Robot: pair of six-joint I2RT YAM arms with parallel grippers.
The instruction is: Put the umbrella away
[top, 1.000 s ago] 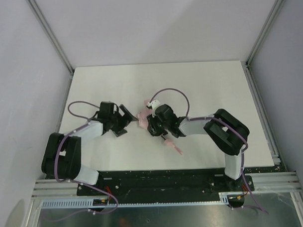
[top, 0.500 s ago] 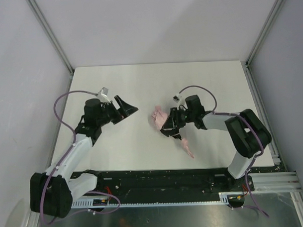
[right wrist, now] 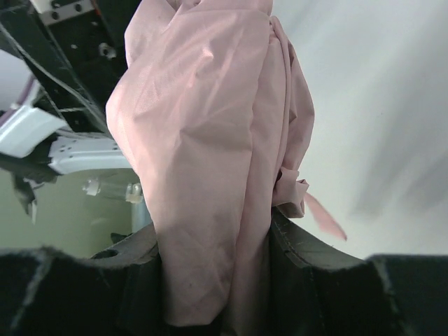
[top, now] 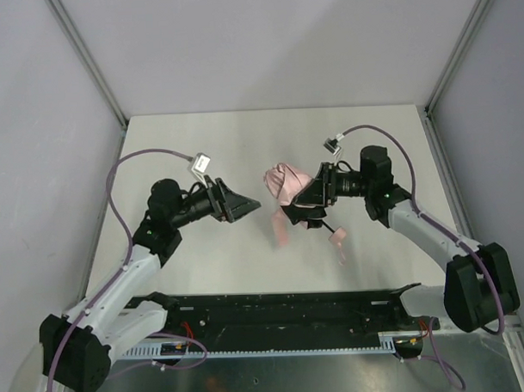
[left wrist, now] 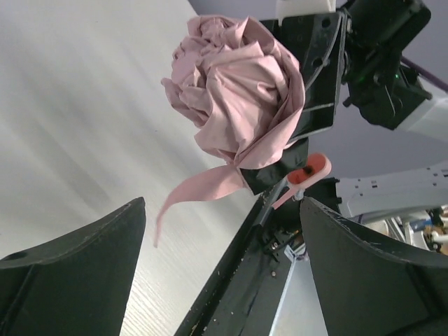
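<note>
Both arms have lifted their grippers higher above the table (top: 200, 138) since a second ago. Above its middle the right gripper (top: 300, 205) clamps the umbrella (top: 285, 182), its long axis slanted: canopy toward the table's far left, handle (top: 338, 238) toward its near right. The left gripper (top: 252, 205) gapes wide, left of the table's centre, touching nothing.

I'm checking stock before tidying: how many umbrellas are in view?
1. The pink umbrella is gripped by the right pincer near the middle of the table, facing the open, empty left pincer. Nothing suggests another is hidden.
</note>
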